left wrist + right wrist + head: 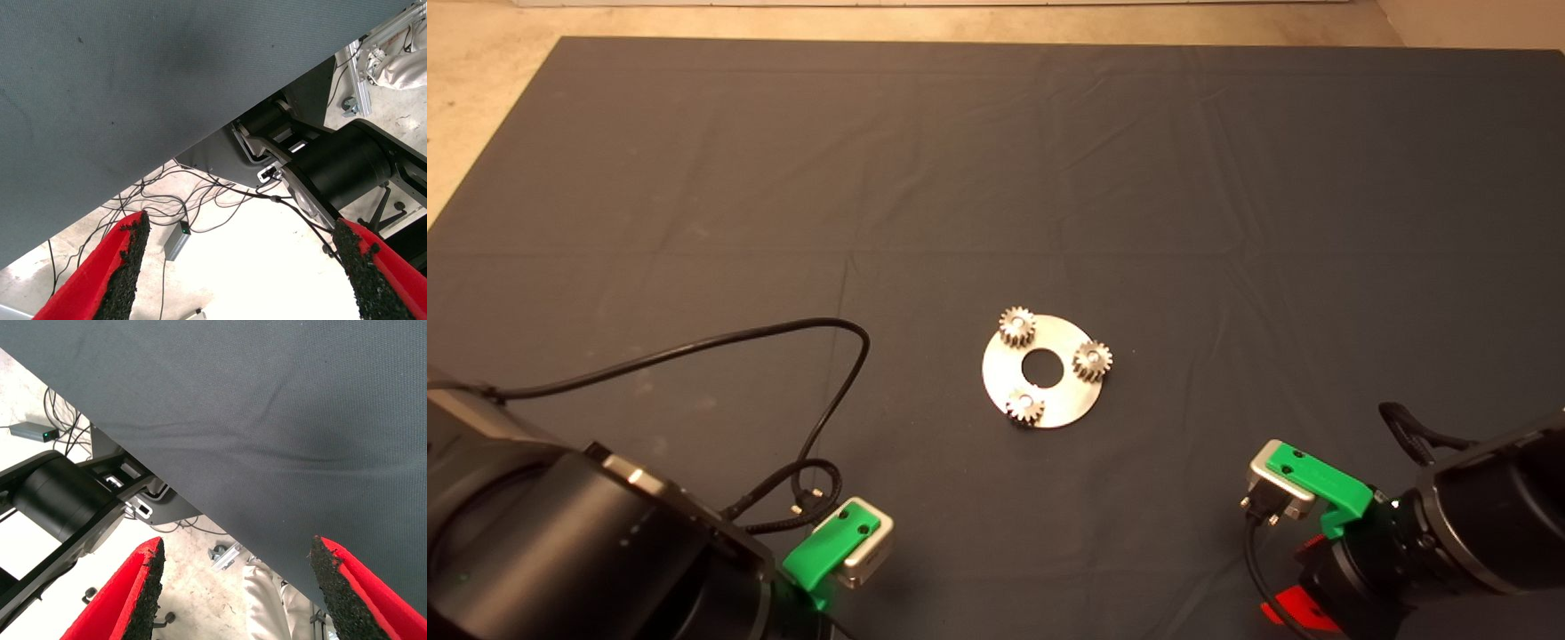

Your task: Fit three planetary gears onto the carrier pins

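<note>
Head view: planetary gears (1017,326) sit on carrier pins (1026,407) mid-frame; left gripper (240,267) and right gripper (233,587), part open and empty, could knock them on returning.

Table (498,107) pale, covered by dark mat (1227,178) with creases and fold lines. Flat shiny disc (1072,400) lay near middle of mat, slightly toward near edge, large centre hole showing mat beneath. Three planetary gears (1016,326) sat on disc, spaced evenly around hole, each on carrier pin. Black cable (818,427) looped over mat at near left. Rest of mat bare.
</note>
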Robot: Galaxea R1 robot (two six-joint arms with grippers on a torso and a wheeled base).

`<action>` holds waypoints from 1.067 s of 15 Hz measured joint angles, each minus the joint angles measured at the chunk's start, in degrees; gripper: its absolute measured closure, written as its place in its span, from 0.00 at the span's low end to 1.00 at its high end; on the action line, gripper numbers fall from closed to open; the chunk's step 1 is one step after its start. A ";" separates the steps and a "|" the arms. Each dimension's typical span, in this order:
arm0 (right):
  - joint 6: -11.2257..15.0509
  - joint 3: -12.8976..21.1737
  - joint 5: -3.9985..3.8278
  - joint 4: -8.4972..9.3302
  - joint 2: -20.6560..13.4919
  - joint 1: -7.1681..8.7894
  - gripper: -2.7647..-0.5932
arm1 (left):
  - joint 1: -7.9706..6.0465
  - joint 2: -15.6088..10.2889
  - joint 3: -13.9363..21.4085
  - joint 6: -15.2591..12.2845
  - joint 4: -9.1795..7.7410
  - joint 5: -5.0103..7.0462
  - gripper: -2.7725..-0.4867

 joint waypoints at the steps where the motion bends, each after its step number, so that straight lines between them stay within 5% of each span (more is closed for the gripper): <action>1: 0.00 0.00 0.00 0.00 0.00 0.00 0.53 | 0.00 -0.16 0.00 0.00 0.00 0.00 0.38; 9: 0.00 0.00 -0.05 0.00 -0.24 0.00 0.53 | 0.11 -0.77 0.00 0.00 0.00 0.02 0.38; 16: -0.01 0.00 0.00 0.00 -0.32 -0.02 0.53 | 1.96 -0.79 0.00 0.00 0.00 0.00 0.38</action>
